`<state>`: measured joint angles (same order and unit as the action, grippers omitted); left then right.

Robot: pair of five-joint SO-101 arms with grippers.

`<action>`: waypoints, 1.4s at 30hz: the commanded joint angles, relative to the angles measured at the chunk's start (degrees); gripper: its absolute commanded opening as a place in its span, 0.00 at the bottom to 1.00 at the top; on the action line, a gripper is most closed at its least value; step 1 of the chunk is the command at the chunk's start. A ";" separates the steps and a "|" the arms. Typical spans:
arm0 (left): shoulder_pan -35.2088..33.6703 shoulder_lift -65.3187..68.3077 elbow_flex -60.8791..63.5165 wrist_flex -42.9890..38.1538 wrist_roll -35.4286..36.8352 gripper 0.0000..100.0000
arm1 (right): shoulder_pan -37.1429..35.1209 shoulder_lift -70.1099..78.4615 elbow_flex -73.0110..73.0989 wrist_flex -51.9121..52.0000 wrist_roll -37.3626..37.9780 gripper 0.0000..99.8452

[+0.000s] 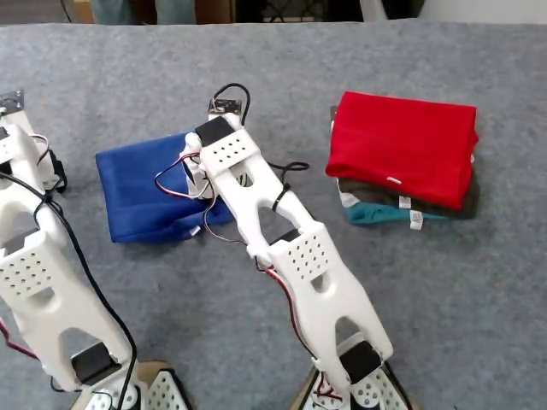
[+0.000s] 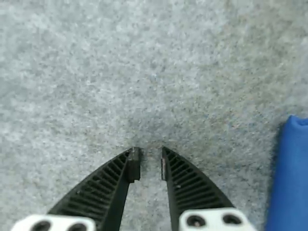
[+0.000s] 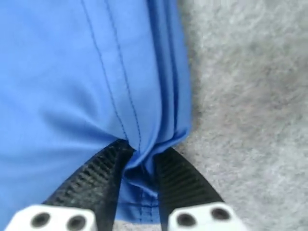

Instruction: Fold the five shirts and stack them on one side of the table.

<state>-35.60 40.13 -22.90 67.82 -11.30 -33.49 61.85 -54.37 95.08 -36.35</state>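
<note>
Left of centre in the high view lies the blue shirt (image 1: 141, 188), already a rough folded rectangle on the grey table (image 1: 444, 299). The right gripper (image 3: 142, 166) is closed on the shirt's right-hand edge. In the right wrist view its jaws pinch a bunched fold where several layers and a hem meet. The left gripper (image 2: 150, 166) is a narrow gap open and holds nothing. It hangs over bare table at the left of the high view, with the shirt's edge just beside it.

The stack (image 1: 402, 184) sits at the upper right, well apart from the blue shirt. The red shirt (image 1: 402, 145) is on top, with a brown layer and a teal one showing beneath.

The step in hand looks like getting the blue shirt over to that stack.
- **Grip:** one pinch at an edge will probably let the free layers sag and fall open. The jaws should hold every layer, not just the top one.
- **Second hold:** the left gripper could take the opposite edge so the shirt travels flat.
- **Travel:** if only one arm carries it, a low drag across the table would likely keep the fold better than a high lift.
- **Placement:** bring the shirt square over the red one before letting go, so the pile stays even.
</note>
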 commanded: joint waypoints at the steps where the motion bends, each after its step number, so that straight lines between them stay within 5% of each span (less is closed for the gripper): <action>1: 1.27 -2.20 -6.81 7.91 0.44 0.10 | 1.41 2.07 -0.04 -0.26 1.05 0.01; 12: 10.95 -8.53 -27.30 32.62 8.70 0.22 | 2.99 4.79 -2.86 -0.70 0.88 0.01; 26: 11.74 6.95 -20.79 21.36 8.88 0.23 | 2.99 4.88 -2.86 -0.70 0.97 0.01; 36: 11.91 20.57 -36.53 28.22 8.88 0.22 | 2.90 4.88 -2.86 -0.70 1.05 0.01; 42: 14.99 26.99 -47.34 30.51 7.47 0.02 | 2.73 4.88 -2.77 -0.44 1.05 0.01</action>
<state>-21.63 64.66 -65.27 98.15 -2.95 -32.62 63.87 -56.92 95.16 -35.74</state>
